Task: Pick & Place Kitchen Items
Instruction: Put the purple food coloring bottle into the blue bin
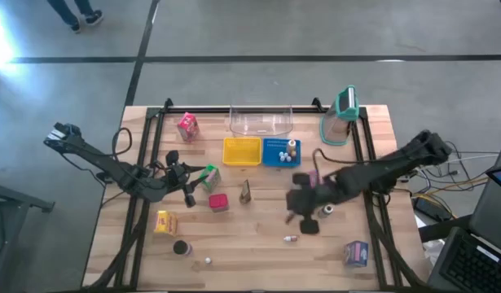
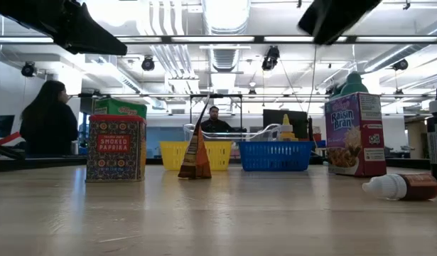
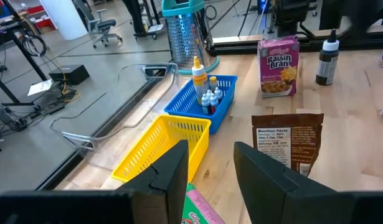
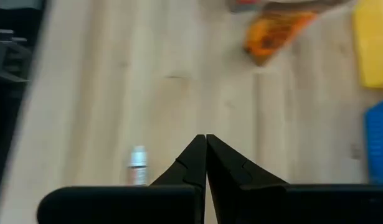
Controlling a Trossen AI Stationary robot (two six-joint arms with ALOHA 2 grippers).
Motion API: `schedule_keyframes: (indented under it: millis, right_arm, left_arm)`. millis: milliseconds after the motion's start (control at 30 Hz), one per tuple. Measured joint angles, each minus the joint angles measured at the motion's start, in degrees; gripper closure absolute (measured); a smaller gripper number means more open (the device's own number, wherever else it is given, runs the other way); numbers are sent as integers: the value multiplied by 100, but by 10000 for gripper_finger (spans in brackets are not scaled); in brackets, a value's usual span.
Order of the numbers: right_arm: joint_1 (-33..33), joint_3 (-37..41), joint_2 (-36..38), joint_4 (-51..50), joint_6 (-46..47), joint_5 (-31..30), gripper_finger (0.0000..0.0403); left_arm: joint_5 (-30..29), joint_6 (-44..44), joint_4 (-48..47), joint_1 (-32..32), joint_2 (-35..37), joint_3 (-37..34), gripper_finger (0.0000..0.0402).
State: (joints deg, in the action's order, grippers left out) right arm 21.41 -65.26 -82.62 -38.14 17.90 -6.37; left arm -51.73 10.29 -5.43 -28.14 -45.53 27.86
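Counter (image 1: pixel 258 244): wooden top filling the lower middle of the high view, black rails down both sides.

Left arm: enters from the left edge of the high view. Left claw (image 1: pixel 187 181) sits left of centre, just beside the green carton (image 1: pixel 208 177); in the left wrist view its fingers (image 3: pixel 172 171) stand apart with nothing between them, released, the green carton's corner showing just below.

Right arm: enters from the right edge. Right claw (image 1: pixel 292 213) is right of centre; in the right wrist view its tips (image 4: pixel 205 144) meet in a point, clenched on nothing, above bare wood.

Clear tray (image 1: pixel 261 122): top centre of the counter.

Jug with teal lid (image 1: pixel 341 114): upper right.

Yellow basket (image 1: pixel 241 150) and blue basket (image 1: pixel 280 152): side by side, centre top (small bottles stand in the blue one).

Purple carton (image 1: pixel 356 253): right of centre, partly under the right arm; reads "Raisin Bran" in the low view.

Pink carton (image 1: pixel 187 126): upper left.

Red carton (image 1: pixel 218 202): centre left, "Smoked Paprika".

Yellow carton (image 1: pixel 165 221): lower left.

Brown pouch (image 1: pixel 245 191): centre, upright.

Dark disc (image 1: pixel 181 247): lower left, possibly a lid.

Small bottle (image 1: pixel 292 238): lying below the right claw.

White ball (image 1: pixel 208 260): bottom centre-left.
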Motion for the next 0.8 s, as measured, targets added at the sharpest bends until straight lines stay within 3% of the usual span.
schedule_keyframes:
  millis: [233,533,800]
  right_arm:
    - [641,-156,-86,-55,750,-267,394]
    - [1083,-813,-331,-1235,1924,-282,394]
    - [1301,-1344,-850,-1440,1961,-452,376]
  left_arm:
    - [1,0,-15,0,0,0,266]
    - [-1,1,-17,0,-1,0,266]
    - [-1,1,-63,0,1,0,266]
